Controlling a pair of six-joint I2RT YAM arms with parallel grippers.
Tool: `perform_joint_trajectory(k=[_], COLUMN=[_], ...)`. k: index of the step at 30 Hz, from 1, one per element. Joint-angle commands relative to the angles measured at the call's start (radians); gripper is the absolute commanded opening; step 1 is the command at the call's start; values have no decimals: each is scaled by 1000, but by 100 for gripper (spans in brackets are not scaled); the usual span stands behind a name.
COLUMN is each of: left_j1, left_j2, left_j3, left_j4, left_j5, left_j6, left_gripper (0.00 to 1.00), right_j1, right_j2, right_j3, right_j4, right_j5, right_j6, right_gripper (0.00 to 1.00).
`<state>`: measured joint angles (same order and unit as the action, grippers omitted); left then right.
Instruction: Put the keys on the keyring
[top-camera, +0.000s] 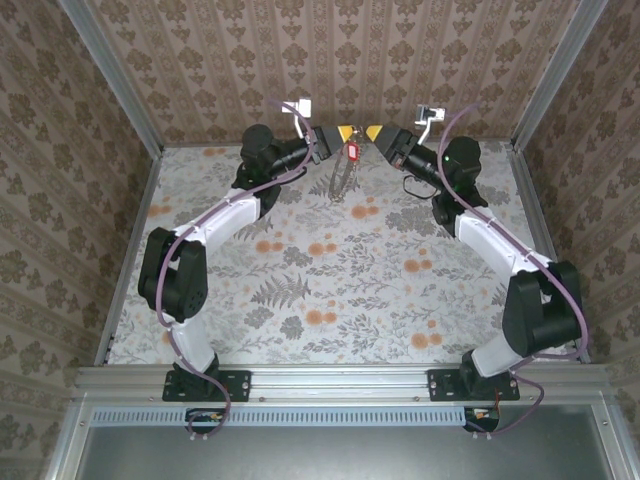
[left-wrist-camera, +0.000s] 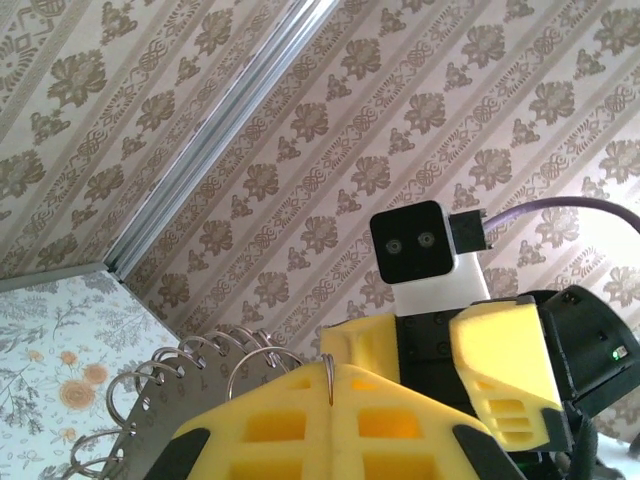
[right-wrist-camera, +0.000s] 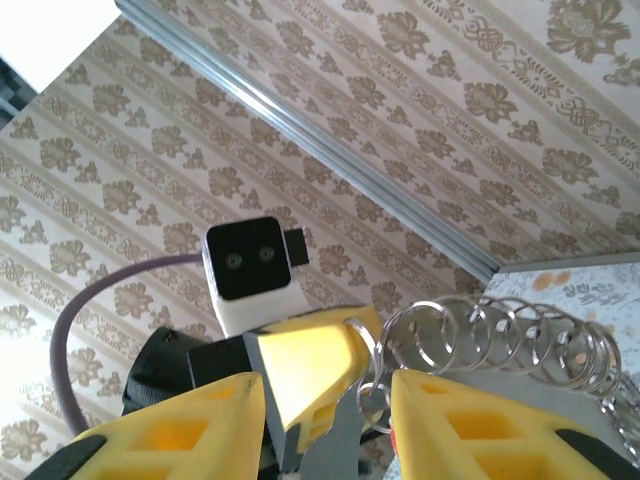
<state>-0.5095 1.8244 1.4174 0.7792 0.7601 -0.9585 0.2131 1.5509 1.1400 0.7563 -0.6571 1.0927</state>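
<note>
At the far back of the table, my left gripper (top-camera: 343, 133) and right gripper (top-camera: 377, 133) nearly meet tip to tip, raised above the floor. The keyring (top-camera: 340, 178) hangs below them, a thin metal hoop with a fringe of small rings. The red-headed key (top-camera: 352, 150) dangles just under the tips. My left gripper (left-wrist-camera: 330, 395) is shut on a thin wire of the keyring (left-wrist-camera: 190, 372). My right gripper (right-wrist-camera: 328, 392) stands open, its fingers (right-wrist-camera: 190, 430) just short of the left gripper's yellow tip. The keyring's small rings (right-wrist-camera: 500, 338) fan out beside it, with a red sliver of the key (right-wrist-camera: 396, 441) at the right finger.
The patterned back wall (top-camera: 330, 60) stands close behind both grippers, with aluminium corner posts (top-camera: 110, 75) at each side. The flower-print floor (top-camera: 330, 280) spreads open towards the arm bases. Purple cables (top-camera: 215, 215) run along both arms.
</note>
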Motion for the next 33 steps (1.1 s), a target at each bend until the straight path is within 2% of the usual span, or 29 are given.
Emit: perform_joint_trajectory(k=[1,12,33], left_j1=[-6,-9,-12], left_j2=[-1,30,32], left_j3=[-15,-32,-31], left_j4=[92,199,220], left_j5=[-47,-80,-71], left_j6=[-67,-183,-194], left_gripper=[0,0,0], right_j1=[11,46,54], right_j2=[25,93,134], right_j3=[44,92,116], right_j4=[113,124,100], right_j5=[33,45,52], right_j6=[73,91,67], right_gripper=[39,32,30])
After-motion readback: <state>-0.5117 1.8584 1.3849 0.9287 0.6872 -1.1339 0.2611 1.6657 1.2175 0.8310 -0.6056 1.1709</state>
